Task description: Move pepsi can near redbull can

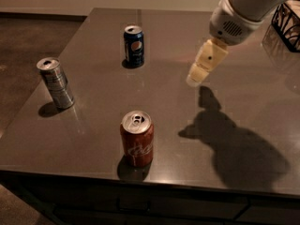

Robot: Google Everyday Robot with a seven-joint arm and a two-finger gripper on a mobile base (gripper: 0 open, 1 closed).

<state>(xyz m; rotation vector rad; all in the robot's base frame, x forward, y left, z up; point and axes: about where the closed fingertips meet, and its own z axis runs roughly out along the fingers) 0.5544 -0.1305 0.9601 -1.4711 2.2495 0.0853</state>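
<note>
Camera view: gripper hovers right of pepsi can, well apart, holding nothing — how open, can't tell. Risk: low sideways approach topples it — coke can near path to redbull can.

White arm w/ vent; cream gripper over table

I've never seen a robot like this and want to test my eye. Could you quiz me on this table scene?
1. Fill in: in the picture, the gripper hovers over the table to the ___ of the pepsi can.
2. True or false: the redbull can stands left of the pepsi can, apart from it.
3. Which can is nearest the table's front edge? A pepsi can, B cola can, C redbull can.
Key: 1 right; 2 true; 3 B.
</note>
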